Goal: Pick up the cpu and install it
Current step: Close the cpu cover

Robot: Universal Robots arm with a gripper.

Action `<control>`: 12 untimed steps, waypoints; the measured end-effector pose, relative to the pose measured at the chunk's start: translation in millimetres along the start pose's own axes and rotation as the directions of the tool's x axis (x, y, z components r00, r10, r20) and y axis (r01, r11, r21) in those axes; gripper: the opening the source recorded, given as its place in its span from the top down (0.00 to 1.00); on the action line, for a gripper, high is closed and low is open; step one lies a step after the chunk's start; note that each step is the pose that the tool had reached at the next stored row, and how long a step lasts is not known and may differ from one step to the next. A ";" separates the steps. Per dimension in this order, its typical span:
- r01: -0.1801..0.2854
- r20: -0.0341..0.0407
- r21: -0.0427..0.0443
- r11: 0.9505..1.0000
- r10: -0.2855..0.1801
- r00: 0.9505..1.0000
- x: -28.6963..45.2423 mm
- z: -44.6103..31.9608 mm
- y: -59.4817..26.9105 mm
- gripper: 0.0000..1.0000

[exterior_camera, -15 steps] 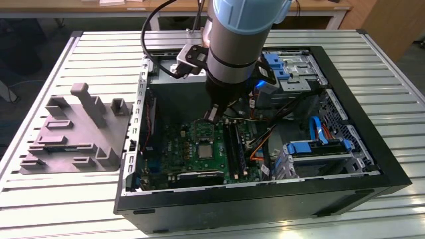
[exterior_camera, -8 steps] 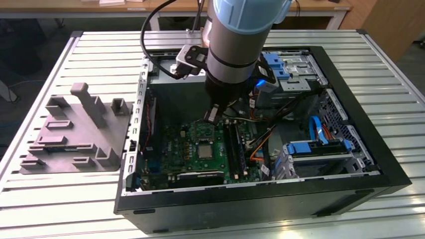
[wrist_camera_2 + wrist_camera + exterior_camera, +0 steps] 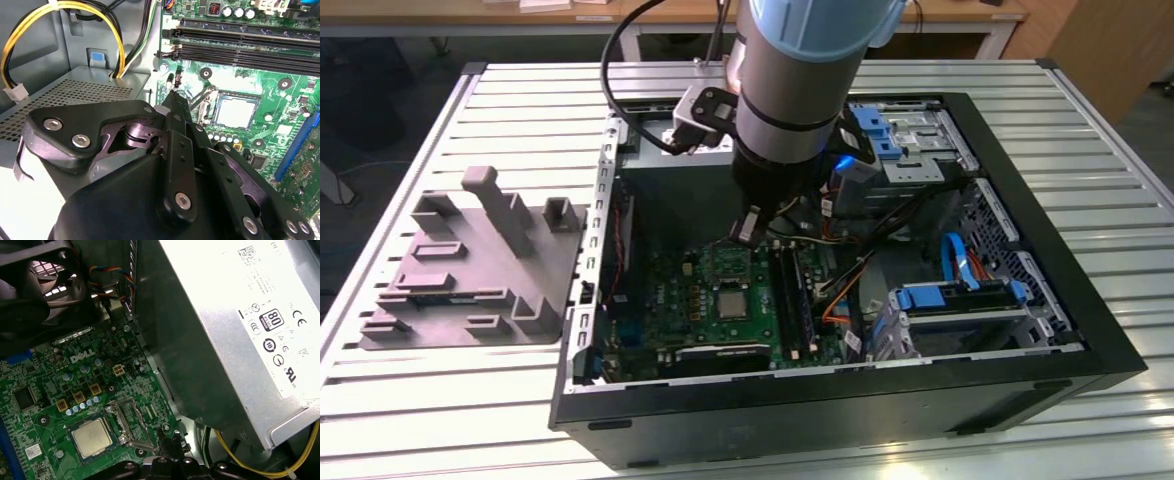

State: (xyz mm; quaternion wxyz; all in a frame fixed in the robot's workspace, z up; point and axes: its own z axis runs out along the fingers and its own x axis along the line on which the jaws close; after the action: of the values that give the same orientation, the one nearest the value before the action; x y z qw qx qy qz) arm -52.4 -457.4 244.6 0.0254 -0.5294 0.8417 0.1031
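The cpu [image 3: 731, 303] [image 3: 235, 112] [image 3: 92, 436], a small square chip with a pale silvery top, lies flat inside the metal-framed socket of the green motherboard [image 3: 707, 270] [image 3: 260, 75] [image 3: 60, 370]. The board sits in an open computer case [image 3: 1067, 330]. My gripper [image 3: 749, 230] [image 3: 172, 97] [image 3: 169, 440] hangs inside the case just above the board. It is a short way off the socket, on the side toward the power supply, and does not touch the chip. Its black fingers stand together, shut, with nothing between them.
The silver power supply [image 3: 225, 330] [image 3: 65, 95] stands close beside the gripper, with yellow cables [image 3: 60, 7]. Memory slots [image 3: 240, 47] run past the socket, and a black fan [image 3: 35, 280] is nearby. A grey tray with upright posts [image 3: 467, 270] lies on the slatted table at the exterior view's left.
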 end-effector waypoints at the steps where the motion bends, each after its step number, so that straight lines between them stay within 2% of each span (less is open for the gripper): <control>1: 0.000 0.000 0.000 1.000 0.000 1.000 0.0 -0.2 0.0 0.89; 12: 0.000 0.000 0.000 1.000 0.000 1.000 -0.2 -1.4 0.2 0.89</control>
State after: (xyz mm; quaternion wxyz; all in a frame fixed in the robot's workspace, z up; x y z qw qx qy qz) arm -52.4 -457.4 246.0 0.0254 -0.5294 0.8417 0.1031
